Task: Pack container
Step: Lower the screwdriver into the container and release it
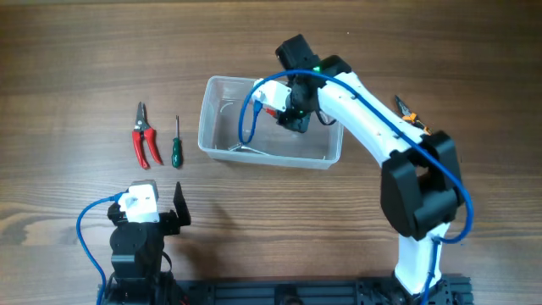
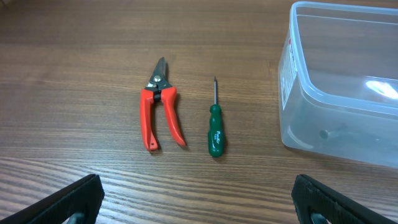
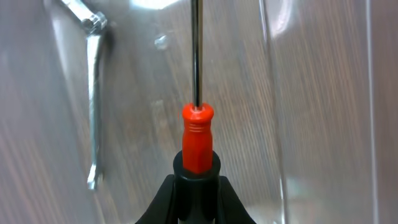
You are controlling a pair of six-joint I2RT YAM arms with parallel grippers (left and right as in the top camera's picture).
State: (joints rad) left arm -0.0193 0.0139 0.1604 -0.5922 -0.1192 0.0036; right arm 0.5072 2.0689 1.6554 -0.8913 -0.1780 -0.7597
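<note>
The clear plastic container (image 1: 326,152) stands at the table's middle; its left end shows in the left wrist view (image 2: 311,118). A metal wrench (image 3: 93,106) lies inside it, also seen from overhead (image 1: 246,149). My right gripper (image 1: 296,117) is over the container's inside, shut on a red-and-black screwdriver (image 3: 198,140) whose shaft points up in the right wrist view. Red-handled pruners (image 1: 145,135) (image 2: 159,106) and a green screwdriver (image 1: 176,146) (image 2: 216,127) lie left of the container. My left gripper (image 2: 199,199) is open and empty, low over the table in front of them.
Orange-handled pliers (image 1: 410,113) lie on the table right of the container, partly behind the right arm. The left arm's base (image 1: 140,246) sits at the near left edge.
</note>
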